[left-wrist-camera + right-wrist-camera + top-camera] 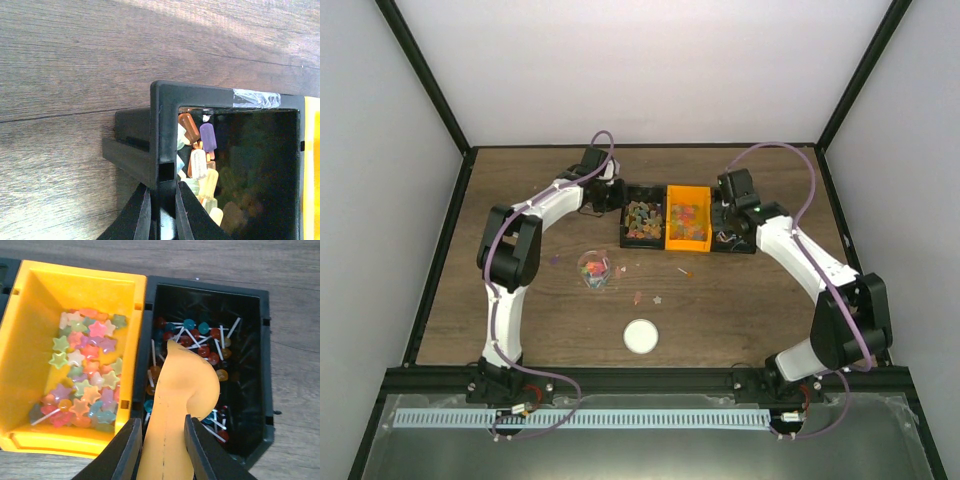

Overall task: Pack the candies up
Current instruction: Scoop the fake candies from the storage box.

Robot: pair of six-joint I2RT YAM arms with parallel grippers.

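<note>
The scoop (182,385) hangs over the candies (202,351)
The right claw (161,437) pinches the scoop; the left claw (161,200) pinches a bin (165,125) wall. Candies at twelve o'clock look tiny, light, slippery — scoop under them, don't pinch.

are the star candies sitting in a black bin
No, the star candies lie in the yellow bin, next to the black bin that holds lollipops.

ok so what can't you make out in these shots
- Left wrist view: most of the inside of the left black bin is in deep shadow, so its contents are unreadable.
- Right wrist view: the scoop covers part of the lollipops beneath it.
- Top view: the cup is too small to count what is in it.
</note>
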